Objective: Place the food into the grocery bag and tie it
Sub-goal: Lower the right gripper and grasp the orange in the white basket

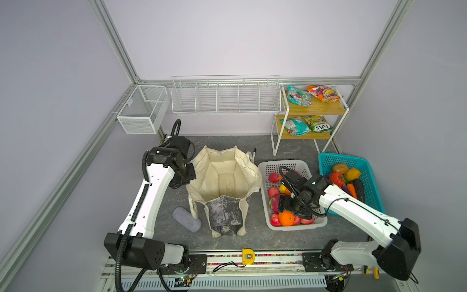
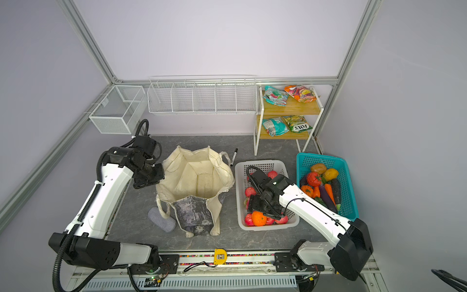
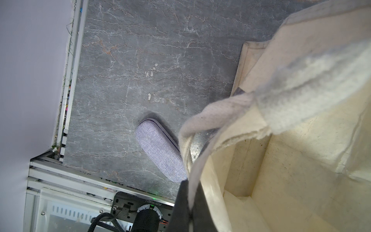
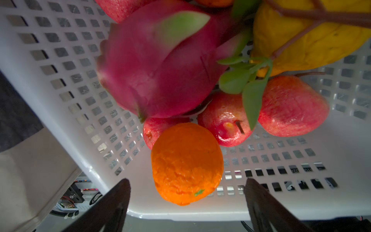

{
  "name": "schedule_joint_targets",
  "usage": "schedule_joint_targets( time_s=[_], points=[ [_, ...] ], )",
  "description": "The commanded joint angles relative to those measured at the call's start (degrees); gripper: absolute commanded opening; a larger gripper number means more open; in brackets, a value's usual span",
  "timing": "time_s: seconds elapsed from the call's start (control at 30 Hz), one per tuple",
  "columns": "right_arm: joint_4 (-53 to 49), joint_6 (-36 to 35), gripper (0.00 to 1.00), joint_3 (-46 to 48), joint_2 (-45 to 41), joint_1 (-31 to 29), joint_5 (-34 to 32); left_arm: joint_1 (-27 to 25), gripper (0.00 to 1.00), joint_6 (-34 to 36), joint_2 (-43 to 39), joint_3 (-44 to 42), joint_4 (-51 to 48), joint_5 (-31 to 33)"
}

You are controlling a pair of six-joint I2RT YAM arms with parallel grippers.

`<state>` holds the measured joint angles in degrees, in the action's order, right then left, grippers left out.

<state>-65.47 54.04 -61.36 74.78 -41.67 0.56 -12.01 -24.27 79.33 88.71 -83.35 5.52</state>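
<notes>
The cream grocery bag (image 1: 225,177) (image 2: 197,177) stands open mid-table, with nothing showing inside it. My left gripper (image 1: 187,174) (image 3: 189,211) is shut on the fabric of its left rim (image 3: 200,160). In the white basket (image 1: 267,166) lies food: an orange (image 1: 286,218) (image 4: 186,160), red apples (image 4: 291,106), a pink dragon fruit (image 4: 160,76) and a yellow fruit (image 4: 301,40). My right gripper (image 1: 290,209) (image 4: 186,180) hangs open over the orange, one finger on each side, not touching it. More food is the vegetables (image 1: 338,178) and the snack packets (image 1: 298,95).
The teal basket (image 1: 326,158) with the vegetables stands right of the white one. The snack packets lie on a two-tier wooden shelf (image 1: 328,108) at the back right. A grey fabric case (image 1: 186,219) lies left of the bag and a black marker (image 2: 234,156) behind it. Wire baskets (image 1: 225,98) hang on the back wall.
</notes>
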Motion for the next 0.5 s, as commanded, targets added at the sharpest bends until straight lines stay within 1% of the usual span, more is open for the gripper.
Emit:
schedule_joint_targets(
  time_s=[0.0, 0.13, 0.47],
  points=[
    [1.68, -0.07, 0.91, 1.22, 1.26, 0.16, 0.95, 0.06, 0.00, 0.89, -1.12, -0.49, -0.85, 0.15],
    [2.45, -0.81, 0.90, 1.86, 2.53, 0.17, 1.93, 0.06, 0.00, 0.89, -1.04, -0.44, -0.68, 0.11],
    [0.72, -2.79, 0.86, 2.74, 4.51, 0.28, 3.44, 0.06, 0.00, 0.89, -0.43, -0.20, -0.24, 0.28]
  ],
)
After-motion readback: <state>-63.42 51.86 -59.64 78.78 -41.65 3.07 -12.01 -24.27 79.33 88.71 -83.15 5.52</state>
